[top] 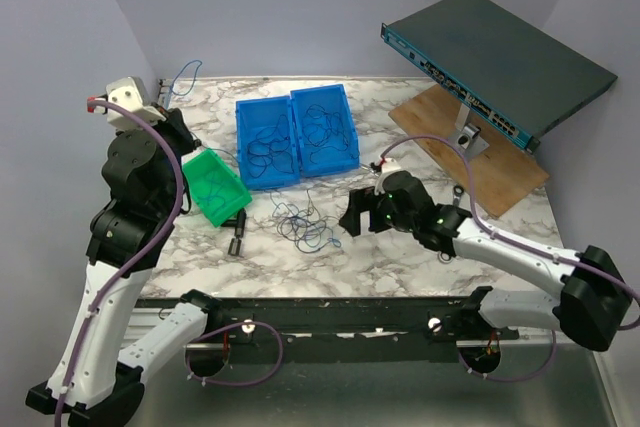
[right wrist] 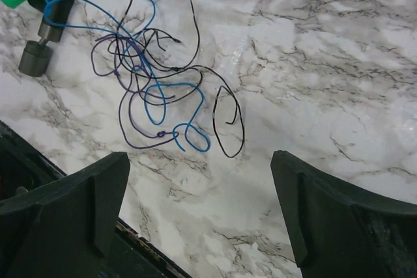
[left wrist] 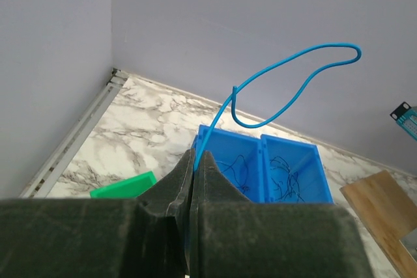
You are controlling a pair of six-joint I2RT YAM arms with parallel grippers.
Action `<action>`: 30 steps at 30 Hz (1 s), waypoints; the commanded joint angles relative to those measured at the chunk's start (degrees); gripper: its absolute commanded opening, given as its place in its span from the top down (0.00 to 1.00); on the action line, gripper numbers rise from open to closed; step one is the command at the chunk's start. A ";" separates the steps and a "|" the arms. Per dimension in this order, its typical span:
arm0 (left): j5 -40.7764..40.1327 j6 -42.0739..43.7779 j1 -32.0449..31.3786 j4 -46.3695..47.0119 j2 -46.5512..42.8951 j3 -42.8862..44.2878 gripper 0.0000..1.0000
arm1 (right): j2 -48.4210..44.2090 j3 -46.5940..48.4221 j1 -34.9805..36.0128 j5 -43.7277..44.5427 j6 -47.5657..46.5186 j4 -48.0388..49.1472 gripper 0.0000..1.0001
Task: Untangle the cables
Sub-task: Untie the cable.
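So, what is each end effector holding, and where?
The left end effector pinches a thin blue wire near one end; the right end effector is open, holding nothing.

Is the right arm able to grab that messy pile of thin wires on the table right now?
Probably yes. On the right arm, the jaws stand wide open, facing the nearby tangle of thin blue and dark wires on the white marbled table, and nothing lies between them.
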 commanded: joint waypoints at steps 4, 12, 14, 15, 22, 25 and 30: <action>-5.34 -0.63 1.55 -4.07 0.87 6.72 1.00 | 11.39 4.88 2.79 -0.79 -3.62 3.54 0.00; -11.00 0.13 1.85 -5.92 1.10 9.05 1.00 | 23.99 12.88 9.20 3.90 -6.92 3.41 0.00; -10.50 0.41 1.92 -4.93 0.55 8.26 1.00 | 26.89 15.30 10.58 4.95 -7.90 2.93 0.00; -9.28 0.10 1.91 -4.63 0.46 7.93 1.00 | 28.38 16.23 11.29 5.28 -8.48 3.03 0.00; -3.73 -2.98 1.94 -6.72 2.08 7.38 1.00 | 36.26 20.35 15.67 5.45 -10.86 8.03 0.00; -3.35 -3.36 1.94 -6.46 1.40 6.02 1.00 | 37.79 19.93 16.33 5.41 -11.46 13.14 0.00; -2.53 -3.74 1.94 -6.80 0.11 4.63 1.00 | 42.53 22.65 16.99 4.95 -12.41 15.87 0.00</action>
